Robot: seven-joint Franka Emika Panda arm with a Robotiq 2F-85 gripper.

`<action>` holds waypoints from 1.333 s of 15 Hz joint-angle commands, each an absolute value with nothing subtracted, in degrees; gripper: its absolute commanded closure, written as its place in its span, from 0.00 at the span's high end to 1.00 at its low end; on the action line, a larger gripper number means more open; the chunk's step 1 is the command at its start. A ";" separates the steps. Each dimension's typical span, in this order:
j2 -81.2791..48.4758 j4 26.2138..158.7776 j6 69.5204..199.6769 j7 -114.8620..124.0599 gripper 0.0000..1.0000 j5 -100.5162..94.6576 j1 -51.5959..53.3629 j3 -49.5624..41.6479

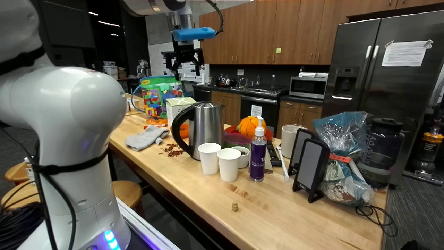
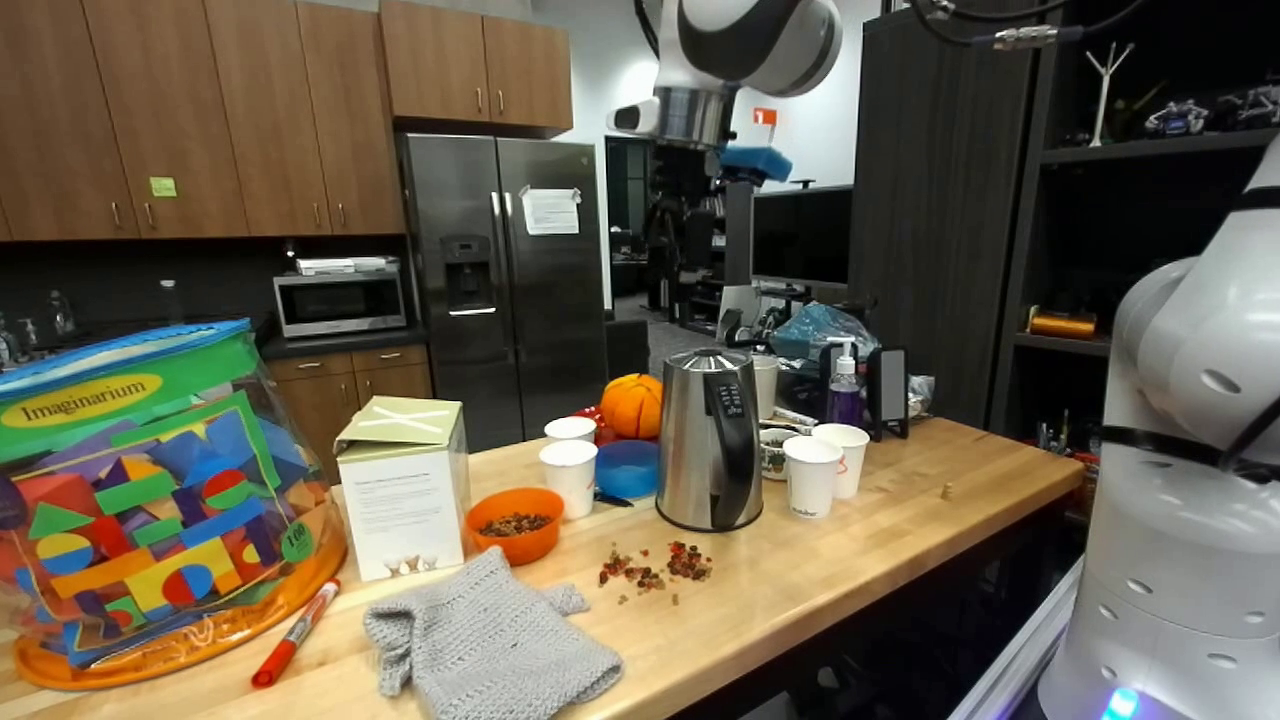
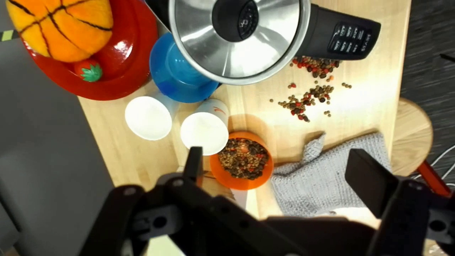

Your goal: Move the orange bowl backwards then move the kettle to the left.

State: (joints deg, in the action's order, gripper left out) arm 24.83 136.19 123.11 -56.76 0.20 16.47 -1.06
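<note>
The orange bowl (image 2: 528, 549) holds a mix of peppercorns and sits beside a white box and a paper cup. In the wrist view the bowl (image 3: 241, 183) touches or nearly touches a white cup; in an exterior view the bowl (image 1: 184, 132) is partly covered by the kettle's handle. The shiny steel kettle (image 2: 688, 450) stands upright on the table, its dark handle facing the robot side. From above, the kettle's lid (image 3: 230, 21) fills the top of the wrist view. My gripper (image 1: 187, 73) hangs high over the table. Its fingers are wide apart with nothing between them (image 3: 193, 161).
White cups (image 1: 209, 158) crowd the kettle. A white box (image 2: 402, 515), a bag of toy blocks (image 2: 150, 500) and a grey knitted cloth (image 2: 490, 640) surround the bowl. Loose peppercorns (image 2: 650, 570) lie before the kettle. A plush pumpkin (image 3: 64, 28) rests on a red plate (image 3: 124, 71).
</note>
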 commanded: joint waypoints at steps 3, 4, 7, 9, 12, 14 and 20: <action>21.56 137.92 121.01 -63.77 1.00 0.43 17.24 1.71; 21.01 138.04 121.24 -63.90 1.00 0.13 17.13 2.44; 19.29 137.74 121.79 -63.29 1.00 -0.69 16.97 4.72; 18.31 137.59 122.43 -62.29 1.00 -1.01 16.86 5.99; 16.34 137.80 127.77 -57.34 1.00 -4.94 15.96 8.62; 14.73 137.38 129.58 -54.95 1.00 -7.12 16.05 9.53; 9.79 134.87 127.41 -54.51 1.00 -6.33 17.58 11.62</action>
